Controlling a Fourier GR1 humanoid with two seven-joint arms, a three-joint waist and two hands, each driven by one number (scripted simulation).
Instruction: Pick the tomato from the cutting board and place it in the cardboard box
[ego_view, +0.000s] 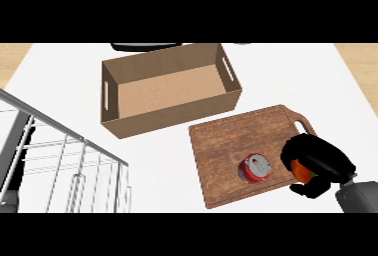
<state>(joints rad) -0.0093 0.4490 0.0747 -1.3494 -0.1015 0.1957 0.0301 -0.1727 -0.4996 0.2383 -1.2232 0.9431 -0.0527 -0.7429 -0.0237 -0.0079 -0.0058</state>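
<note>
My right hand (319, 159) lies over the right edge of the wooden cutting board (229, 150), its fingers curled round the tomato (300, 171), of which only an orange-red patch shows under the palm. The open cardboard box (168, 90) stands behind and to the left of the board, nothing visible inside it. My left hand shows partly at the left edge of the head view.
A red and silver can (255, 168) lies on the board just left of my right hand. A wire dish rack (63, 165) fills the lower left. A dark object (144, 46) sits at the counter's far edge behind the box.
</note>
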